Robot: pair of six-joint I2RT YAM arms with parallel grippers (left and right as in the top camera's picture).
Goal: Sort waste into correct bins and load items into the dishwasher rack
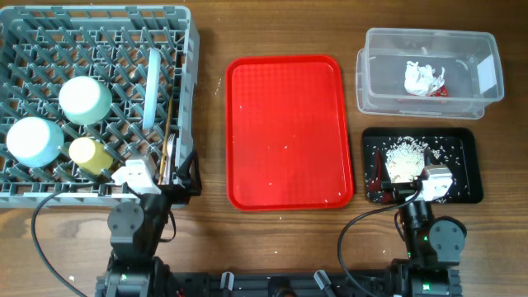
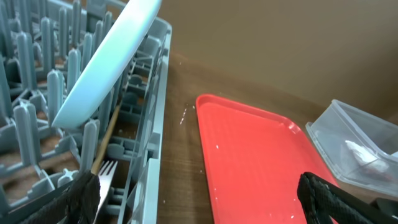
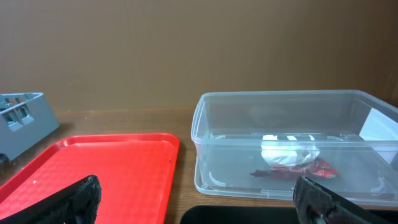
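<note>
The grey dishwasher rack (image 1: 192, 82) at the left holds two pale bowls (image 1: 85, 100), a yellow cup (image 1: 91, 153), a plate on edge (image 2: 106, 62), a chopstick (image 2: 107, 134) and a silver fork (image 2: 107, 174). My left gripper (image 1: 175, 180) stands open and empty at the rack's near right corner. At the right, the clear tub (image 1: 388, 91) holds the red-and-white wrapper (image 3: 292, 158). The black tray (image 1: 466, 161) holds white rice scraps (image 1: 406, 153). My right gripper (image 3: 199, 205) is open and empty over the tray's near edge.
A large red tray (image 1: 285, 132) lies between the rack and the bins, with a few white crumbs on it. Bare wooden table runs along the front, where both arm bases and their cables sit.
</note>
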